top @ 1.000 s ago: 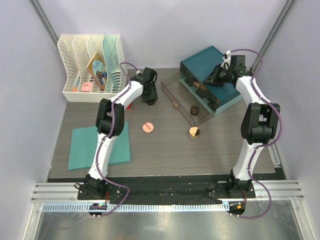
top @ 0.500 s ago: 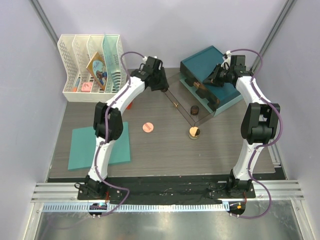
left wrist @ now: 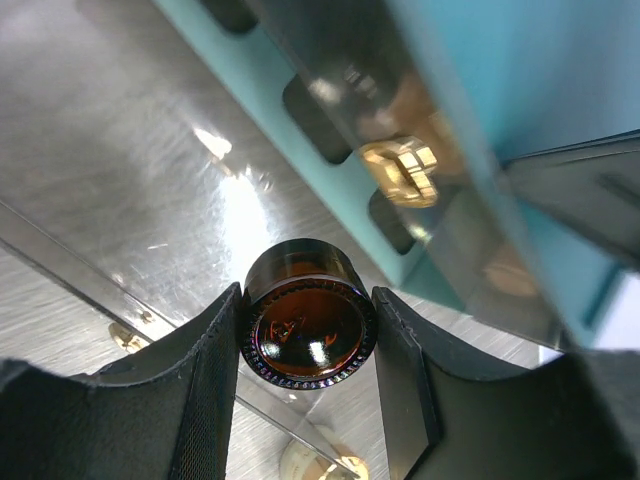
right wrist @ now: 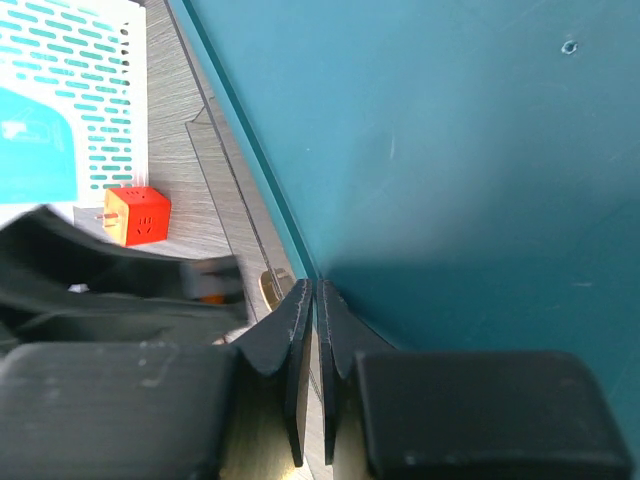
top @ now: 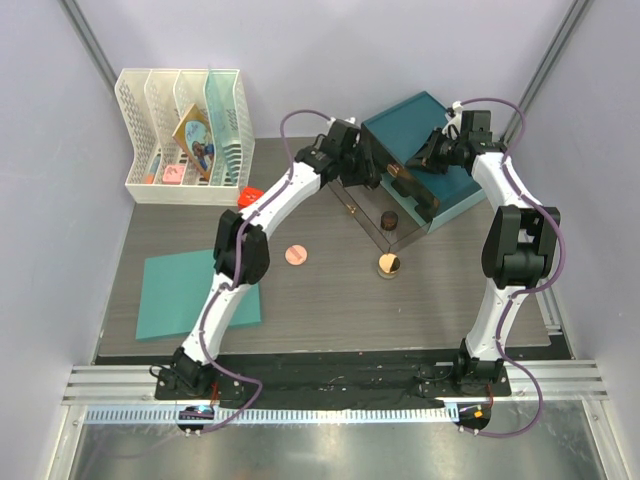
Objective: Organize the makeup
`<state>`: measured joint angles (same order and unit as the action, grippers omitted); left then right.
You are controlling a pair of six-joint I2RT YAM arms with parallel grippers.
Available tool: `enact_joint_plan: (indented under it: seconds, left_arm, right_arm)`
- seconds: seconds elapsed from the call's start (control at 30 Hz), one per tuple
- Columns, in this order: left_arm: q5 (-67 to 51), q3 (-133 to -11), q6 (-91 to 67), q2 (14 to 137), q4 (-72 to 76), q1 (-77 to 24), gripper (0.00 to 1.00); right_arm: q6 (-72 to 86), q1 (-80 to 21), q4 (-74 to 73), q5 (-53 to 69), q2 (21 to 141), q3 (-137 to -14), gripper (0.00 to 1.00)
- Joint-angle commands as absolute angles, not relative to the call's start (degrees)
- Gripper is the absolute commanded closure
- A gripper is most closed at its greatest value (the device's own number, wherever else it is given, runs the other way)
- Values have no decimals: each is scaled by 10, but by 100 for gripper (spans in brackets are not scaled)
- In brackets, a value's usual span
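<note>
Left pincer (left wrist: 308,318) is clenched on a dark brown round jar (left wrist: 308,335), a pad on each side, its round face up toward my wrist camera. I'm holding it off the table (top: 330,310), over the clear tray (top: 345,185) and just beside the teal box (top: 455,190) in the back right corner. My right pincer (right wrist: 313,300) is pinched almost flat on the front edge of the teal box's top. A second dark jar (top: 390,219) sits in the tray's near end, with the gold-lidded jar (top: 389,265) on the table just in front of it. The pink round compact (top: 295,254) lies near the middle of the table. A red cube (top: 250,196) rests by the white rack (top: 180,130) in the back left corner, and the teal mat (top: 185,290) lies flat toward the front left corner.
</note>
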<state>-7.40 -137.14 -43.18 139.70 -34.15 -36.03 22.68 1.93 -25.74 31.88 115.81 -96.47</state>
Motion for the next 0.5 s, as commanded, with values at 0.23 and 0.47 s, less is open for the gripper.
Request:
enact_joint_plan:
  seconds: [0.23,0.47]
  left_arm:
    - [-101,-1371,-389,1405,-337,-377,25]
    - [-110,-1362,-382,1398,-342,-377,19]
  right_arm:
    - [174,17,-469,188,1262,-882,86]
    - [174,17,-468,189,1260,-881,86]
